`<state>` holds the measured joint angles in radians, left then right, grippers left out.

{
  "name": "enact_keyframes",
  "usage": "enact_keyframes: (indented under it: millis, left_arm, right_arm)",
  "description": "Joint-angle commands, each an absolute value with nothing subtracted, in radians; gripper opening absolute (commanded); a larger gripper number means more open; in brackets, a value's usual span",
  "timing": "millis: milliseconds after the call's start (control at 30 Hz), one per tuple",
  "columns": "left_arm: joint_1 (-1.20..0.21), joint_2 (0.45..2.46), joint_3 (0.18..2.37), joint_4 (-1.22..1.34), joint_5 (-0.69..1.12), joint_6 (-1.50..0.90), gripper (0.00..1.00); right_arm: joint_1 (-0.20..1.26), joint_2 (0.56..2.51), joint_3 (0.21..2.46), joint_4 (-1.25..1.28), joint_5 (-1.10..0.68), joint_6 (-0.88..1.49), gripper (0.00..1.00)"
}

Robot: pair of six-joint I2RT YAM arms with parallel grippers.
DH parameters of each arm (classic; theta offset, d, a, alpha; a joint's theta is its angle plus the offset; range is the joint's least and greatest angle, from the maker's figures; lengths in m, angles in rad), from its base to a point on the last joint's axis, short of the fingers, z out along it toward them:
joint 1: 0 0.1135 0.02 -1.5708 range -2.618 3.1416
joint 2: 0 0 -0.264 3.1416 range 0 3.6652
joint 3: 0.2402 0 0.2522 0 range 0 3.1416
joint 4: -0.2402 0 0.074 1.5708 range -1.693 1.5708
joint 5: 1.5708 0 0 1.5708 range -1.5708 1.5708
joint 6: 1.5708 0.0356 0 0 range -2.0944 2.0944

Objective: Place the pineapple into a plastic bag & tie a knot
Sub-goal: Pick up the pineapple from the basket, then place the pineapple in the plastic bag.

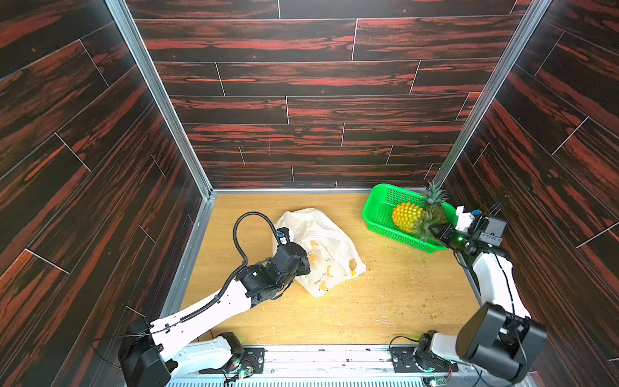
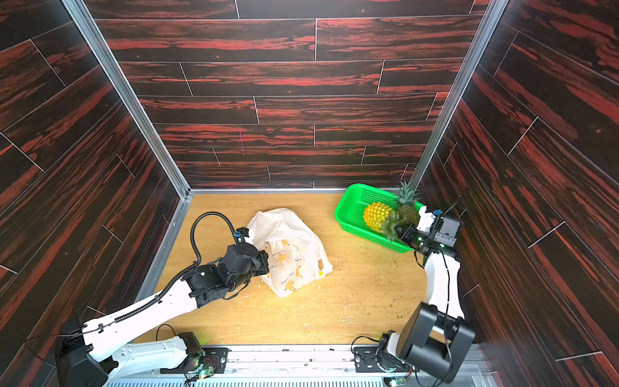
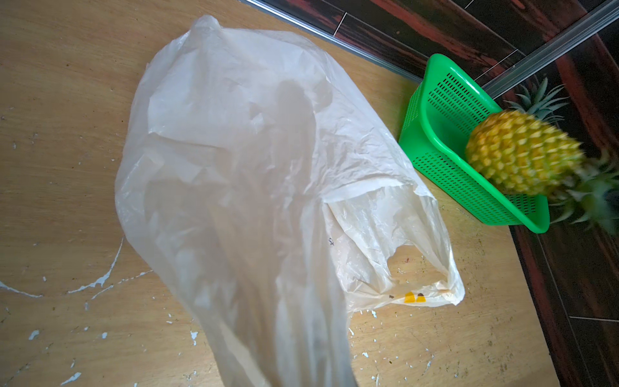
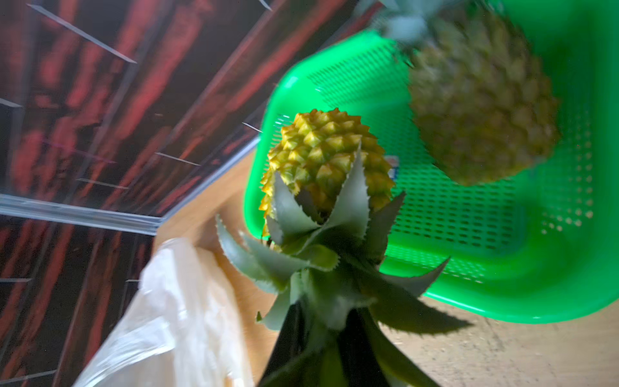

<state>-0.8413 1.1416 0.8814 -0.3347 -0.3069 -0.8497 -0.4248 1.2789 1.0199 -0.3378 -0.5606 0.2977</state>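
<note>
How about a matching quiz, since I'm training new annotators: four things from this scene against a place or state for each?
Things:
1. plastic bag
2. yellow pineapple
3. greener pineapple
4. green basket

Places or states:
A. held by its crown in the right gripper
B. inside the green basket, ungripped
C. in the far right corner of the table
D. mid-table, pinched by the left gripper

Pairs: 1-D, 2-A, 3-B, 4-C.
</note>
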Motion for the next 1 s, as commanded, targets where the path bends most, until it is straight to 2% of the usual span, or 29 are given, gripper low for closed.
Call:
enact_keyframes:
  millis: [0, 367, 800, 967]
  left_arm:
    - [-0.836, 1.118, 0.865, -0.328, -0.327, -0.858, 0.00]
    - [-0.835, 1.123, 0.868, -0.327, -0.311, -0.862, 0.00]
    - [-0.834, 1.120, 0.889, -0.360, -0.297, -0.879, 0.00]
    - [-0.833, 1.122, 0.893, -0.360, -0.295, -0.881, 0.00]
  right_arm:
    - [-0.423, 1.211, 1.072, -0.287, -0.657, 0.293, 0.00]
    - [-0.411, 1.109, 1.075, -0.344, -0.781, 0.420, 0.00]
    - [-0.060, 0.957, 1.074, -0.530, -0.792, 0.491, 0.00]
    - [0.008, 0.928, 1.116, -0.667, -0.848, 0.442, 0.00]
